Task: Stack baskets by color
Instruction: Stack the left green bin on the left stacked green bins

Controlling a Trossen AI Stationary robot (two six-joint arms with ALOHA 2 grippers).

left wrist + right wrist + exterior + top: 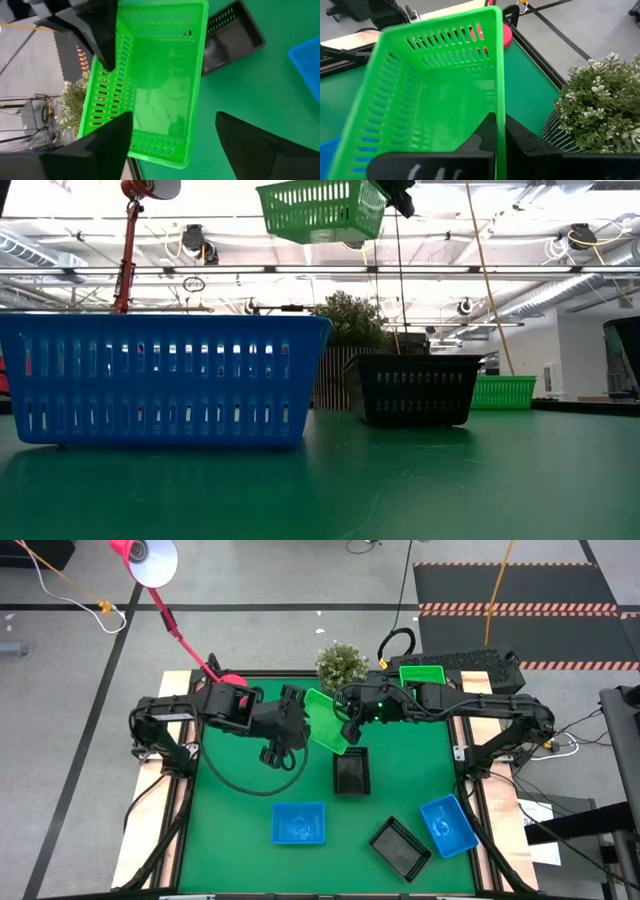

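Observation:
A bright green basket (324, 720) hangs in the air over the middle of the table, with my right gripper (349, 732) shut on it. In the low view the green basket (320, 210) is high above the mat, opening up. My left gripper (272, 753) is open just left of it. Its fingers (100, 150) stand wide apart short of the basket's near end (155, 150), touching nothing. A second green basket (422, 673) sits on the mat at the far right. Two blue baskets (299, 823) (447, 825) and two black baskets (351, 772) (400, 845) rest on the mat. My right gripper pinches one long side wall of the green basket (499, 100) at its rim, with one finger inside the basket and one outside. The fingers come from the table's right, slanting down. The basket is lifted clear of the mat, slightly tilted.
A potted plant (341, 662) stands at the far edge, close behind the held basket. A red lamp's base (232, 682) and stem are at the far left. A black cable hangs in a loop from my left arm. Bare green mat lies at the near left (225, 840).

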